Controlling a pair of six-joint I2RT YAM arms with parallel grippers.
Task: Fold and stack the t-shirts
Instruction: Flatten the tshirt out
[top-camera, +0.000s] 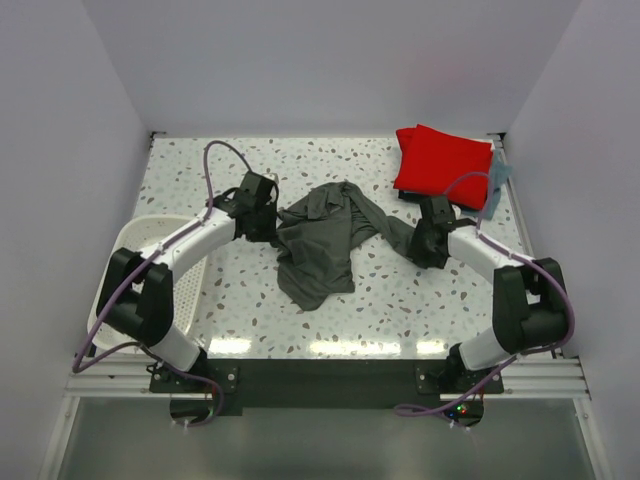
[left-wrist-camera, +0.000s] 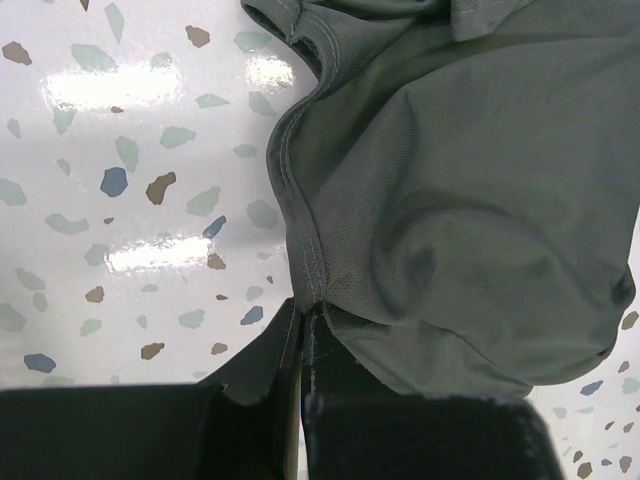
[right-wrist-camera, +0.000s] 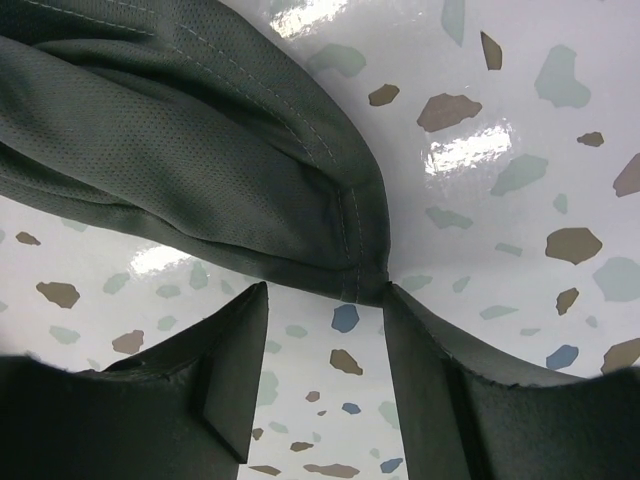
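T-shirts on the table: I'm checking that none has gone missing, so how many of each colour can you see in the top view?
dark grey t-shirt: 1, crumpled mid-table
red t-shirt: 1, folded, far right corner
light blue-grey t-shirt: 1, only an edge showing beside the red one
black t-shirt: 1, only an edge showing under the red one
Total: 4

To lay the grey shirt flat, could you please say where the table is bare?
Bare: the far-left table beyond the basket, and the near strip on this side of the dark grey t-shirt. Crowded: the far-right corner, holding the red t-shirt.
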